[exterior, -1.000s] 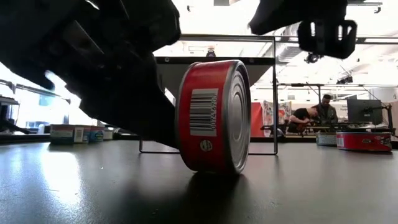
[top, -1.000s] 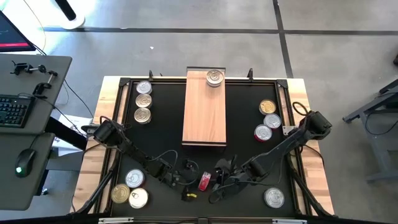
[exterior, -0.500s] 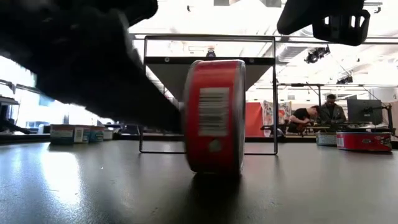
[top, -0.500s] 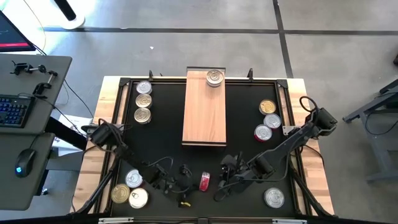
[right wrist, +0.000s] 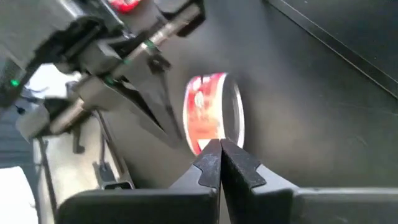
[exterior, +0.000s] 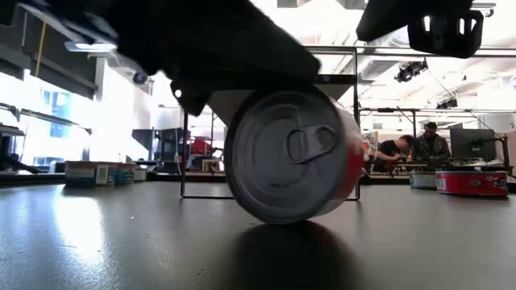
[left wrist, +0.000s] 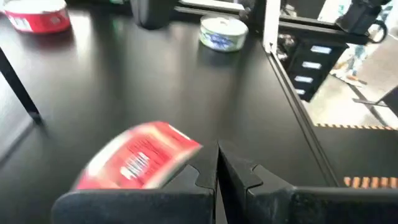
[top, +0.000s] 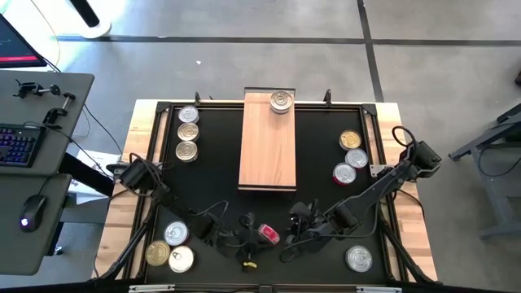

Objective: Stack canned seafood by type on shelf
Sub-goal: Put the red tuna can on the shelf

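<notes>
A red-sided tin (top: 269,235) stands tilted on its rim on the black tabletop near the front edge, its silver pull-tab lid (exterior: 294,153) turned toward the near edge. My left gripper (top: 249,232), shut, is at the tin's left and over its top. My right gripper (top: 295,231), also shut, hovers to the tin's right, raised above the table (exterior: 435,28). The wooden shelf (top: 268,142) lies in the middle of the table with one tin (top: 281,101) resting flat at its far end. My left gripper lies with its shut fingers (left wrist: 205,177) against the tin's red side wall (left wrist: 168,158), near the tin's top. The fingers come from the table's left, slanting slightly down. The tin rests on its lower rim on the tabletop, tilted, lid toward the near edge.
Three tins (top: 187,133) sit in a row at the far left, three more (top: 352,156) at the right, three (top: 171,247) at the near left and one (top: 359,259) at the near right. The shelf stands on a black wire frame (exterior: 357,121).
The red tin, on its rim, has turned about: its lid faced the table's right, then stood edge-on, and now faces the near edge, tilted. My left gripper has risen and tipped up over the tin. My right gripper has drawn back a little toward the right.
</notes>
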`<state>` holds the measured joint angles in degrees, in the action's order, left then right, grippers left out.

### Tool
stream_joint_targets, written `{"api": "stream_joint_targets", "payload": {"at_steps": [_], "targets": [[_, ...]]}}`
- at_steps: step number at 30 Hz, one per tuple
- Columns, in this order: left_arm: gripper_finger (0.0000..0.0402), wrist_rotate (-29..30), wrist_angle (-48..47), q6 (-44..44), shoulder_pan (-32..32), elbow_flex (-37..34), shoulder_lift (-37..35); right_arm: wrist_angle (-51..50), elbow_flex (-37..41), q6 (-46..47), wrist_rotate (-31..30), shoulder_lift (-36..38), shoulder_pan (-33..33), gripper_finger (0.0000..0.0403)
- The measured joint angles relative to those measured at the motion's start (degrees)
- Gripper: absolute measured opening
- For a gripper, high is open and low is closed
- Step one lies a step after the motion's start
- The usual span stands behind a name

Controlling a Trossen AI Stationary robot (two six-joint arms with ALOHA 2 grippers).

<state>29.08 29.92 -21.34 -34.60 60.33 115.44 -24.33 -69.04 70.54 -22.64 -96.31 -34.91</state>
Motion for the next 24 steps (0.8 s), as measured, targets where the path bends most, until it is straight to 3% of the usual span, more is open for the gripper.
{"api": "stream_joint_targets", "payload": {"at_steps": [3,6,8,11,18,21,24], "targets": [[0.0000,-1.9,0.0,0.6,1.1,1.2,0.0,2.5,0.0,-0.1,0.0,0.0,0.4,0.0000],[0.0000,-8.0,-0.6,2.9,1.8,1.9,-1.9,6.4,0.0,-2.7,4.0,0.0,1.3,0.0001],[0.0000,-10.9,-0.8,5.1,2.0,2.2,-5.1,10.1,0.0,-4.4,7.9,0.0,2.0,0.0011],[0.0000,-9.9,-8.7,8.9,1.4,2.2,-12.7,13.3,0.0,-7.0,11.5,0.0,2.6,0.0046],[0.0000,7.3,-33.9,9.5,-2.2,2.3,-34.1,13.8,0.0,-16.1,17.0,-0.5,2.6,0.0175],[0.0000,13.9,-39.6,5.5,-4.6,1.3,-40.2,12.4,-0.2,-21.0,17.7,-1.4,3.3,0.0221],[0.0000,18.9,-41.7,1.7,-6.8,0.3,-43.8,3.7,-3.0,-24.5,16.9,-3.2,4.6,0.0241]]}}
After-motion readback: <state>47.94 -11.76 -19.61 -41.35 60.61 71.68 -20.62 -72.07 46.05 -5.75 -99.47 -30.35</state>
